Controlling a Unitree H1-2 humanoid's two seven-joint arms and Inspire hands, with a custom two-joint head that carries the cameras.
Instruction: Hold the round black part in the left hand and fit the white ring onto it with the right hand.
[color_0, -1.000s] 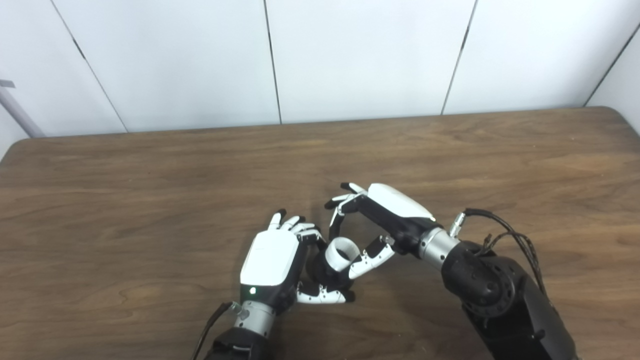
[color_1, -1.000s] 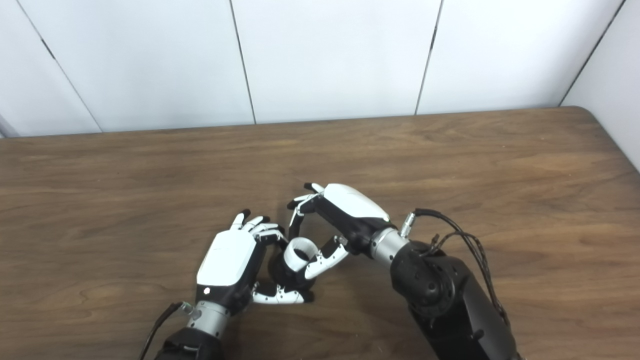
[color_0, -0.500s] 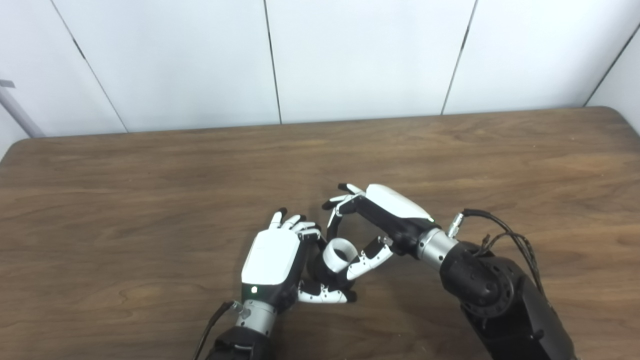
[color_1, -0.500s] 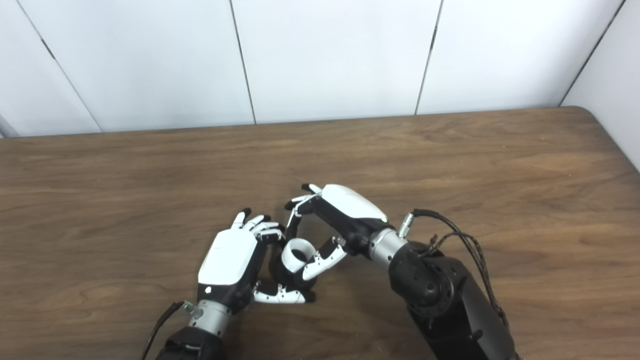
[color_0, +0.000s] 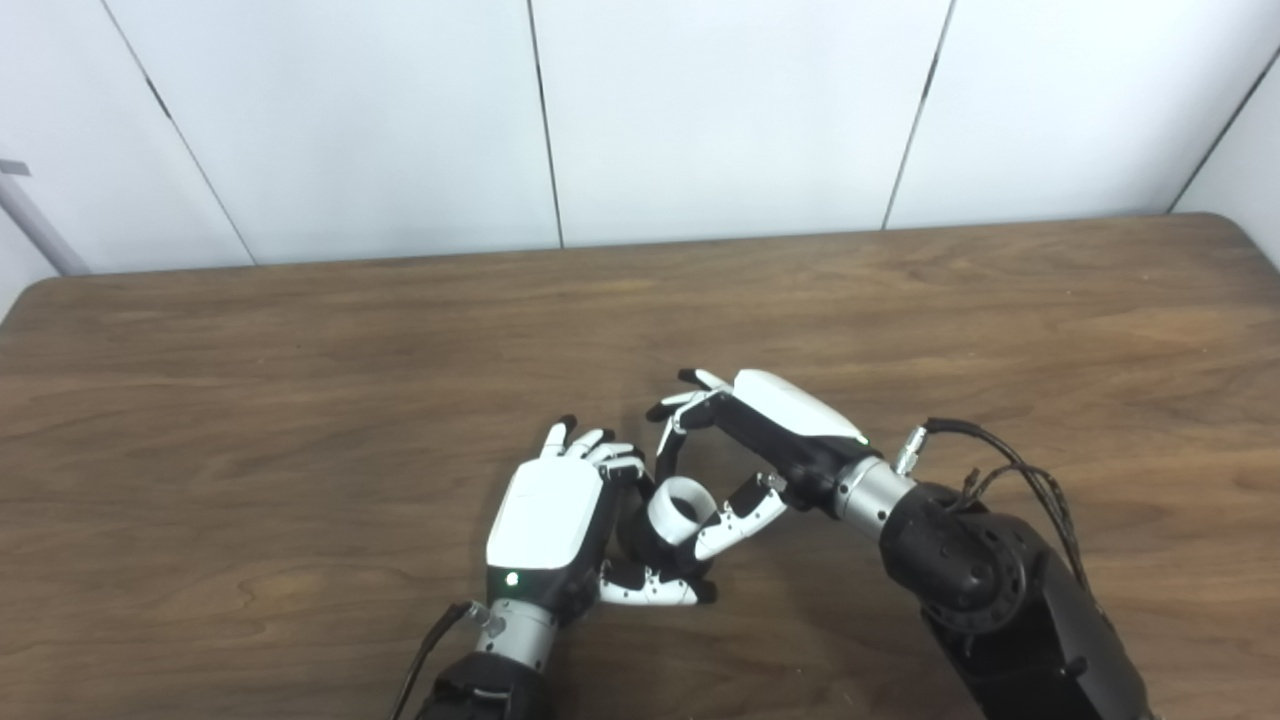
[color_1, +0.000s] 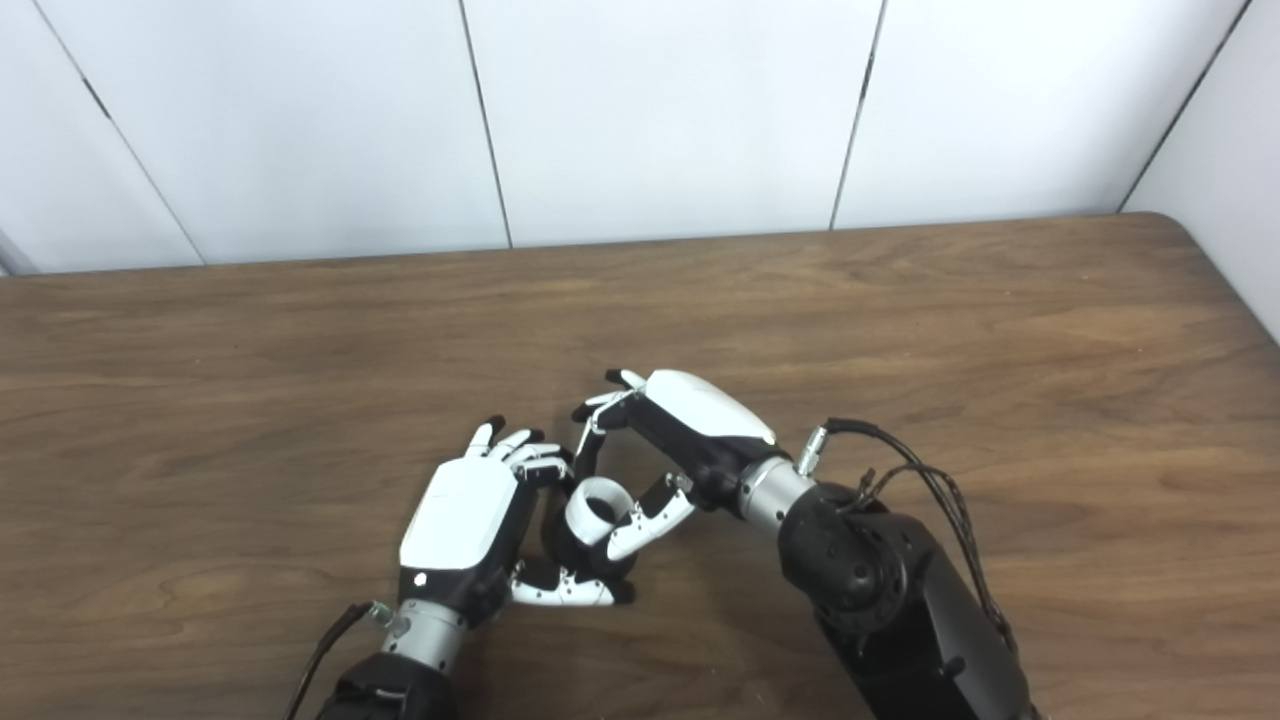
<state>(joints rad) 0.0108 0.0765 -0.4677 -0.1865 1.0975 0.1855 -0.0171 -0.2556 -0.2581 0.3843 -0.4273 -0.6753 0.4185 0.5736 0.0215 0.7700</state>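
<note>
Two hands meet near the front middle of the brown wooden surface (color_0: 300, 360). The left hand (color_0: 545, 520) lies with its white back turned up, its fingers and thumb curled around the round black part (color_0: 640, 535), so it is clamped on that piece; most of the part is hidden between the palm and the other hand, and only a dark edge shows. The white ring (color_0: 680, 506) sits on top of the black part, its opening facing up and slightly toward the camera. The right hand (color_0: 760, 440) reaches in from the right, its thumb pressed against the ring's right side and one finger coming down at the ring's far side, pinching it; its other fingers arch above, apart from the ring. How far the ring is seated on the black part cannot be told. Behind the surface stands a white paneled wall (color_0: 720, 110) with dark seams.
</note>
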